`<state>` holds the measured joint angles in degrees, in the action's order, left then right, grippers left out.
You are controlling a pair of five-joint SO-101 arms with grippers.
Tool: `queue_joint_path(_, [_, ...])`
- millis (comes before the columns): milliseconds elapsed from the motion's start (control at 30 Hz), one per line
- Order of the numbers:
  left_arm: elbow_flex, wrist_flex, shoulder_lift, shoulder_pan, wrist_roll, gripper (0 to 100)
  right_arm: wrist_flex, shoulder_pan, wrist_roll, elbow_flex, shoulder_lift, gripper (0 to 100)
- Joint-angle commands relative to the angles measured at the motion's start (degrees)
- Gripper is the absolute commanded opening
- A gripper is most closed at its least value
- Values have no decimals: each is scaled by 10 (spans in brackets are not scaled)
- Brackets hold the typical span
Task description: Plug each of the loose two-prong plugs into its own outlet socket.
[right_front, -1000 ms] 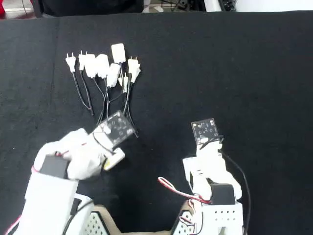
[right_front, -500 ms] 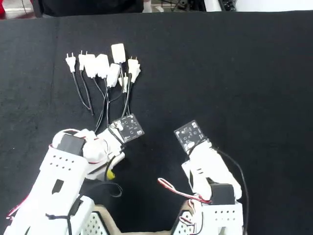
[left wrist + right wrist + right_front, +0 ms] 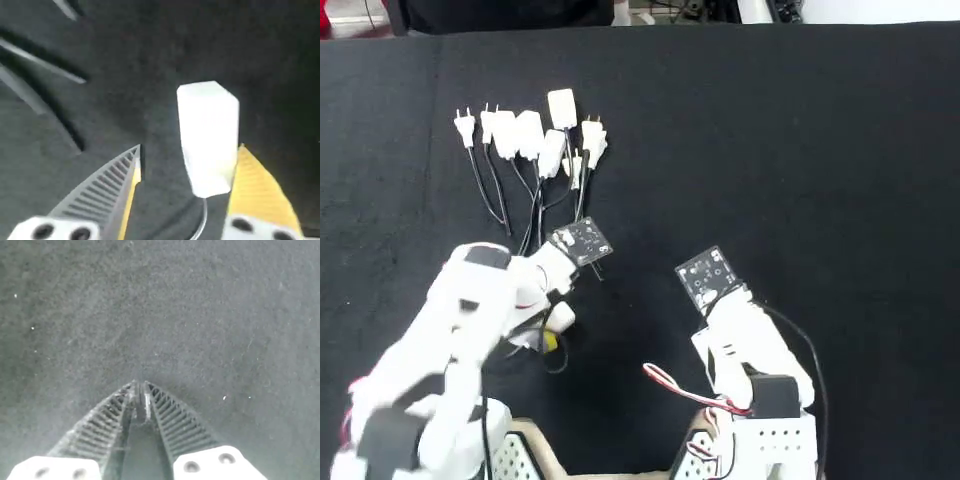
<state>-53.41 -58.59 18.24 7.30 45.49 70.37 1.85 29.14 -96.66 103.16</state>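
Toward the far left of the counter [image 3: 800,150] the loose plugs [image 3: 592,130] lie bunched with several chunkier white pieces that I judge to be the sockets [image 3: 530,133]. Their black cords [image 3: 495,190] trail back toward the arms. Two prongs show on the outermost plugs, and the bodies crowd and partly overlap in the middle. Whether any plug already sits in a socket cannot be told.

These look like light, hard plastic pieces: smooth-sided, with stiff prongs and nothing fragile about them. The cords are springy and will probably tug a lifted plug off line. The best hold is likely across the flat sides of the body, behind the prongs, so the prongs stay clear to enter the slots. Each socket would need pinning so it does not slide on the cloth.

Just short of the cords' near ends sits the left arm [image 3: 470,320]. In its wrist view the left claw [image 3: 190,147] is spread wide. A white block [image 3: 207,135] lies between the fingers, close against the yellow one and apart from the grey one, so nothing is clamped. Whether this block is a plug or a socket I cannot say.

Well apart from the bunch, the right arm [image 3: 750,340] rests over bare cloth. The right claw [image 3: 140,385] is closed with nothing in it.
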Motion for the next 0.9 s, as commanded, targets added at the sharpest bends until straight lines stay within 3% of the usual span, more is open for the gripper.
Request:
queue_joint_path(0, [70,-11,-47,-7,-2,208,0,2,5,2,40,12])
queue_joint_path(133, [92,-25,-47,1,-1,141,0,2,5,2,40,12])
queue_joint_path(233, [95,-26,-49,3,-4,16,0,2,5,2,40,12])
queue_joint_path(600, [116,-84,-12,124,-62,28,-1,-4,5,2,41,12])
queue_joint_path(867, [169,-42,-106,87,-62,34,-25,-76,6,2,39,12])
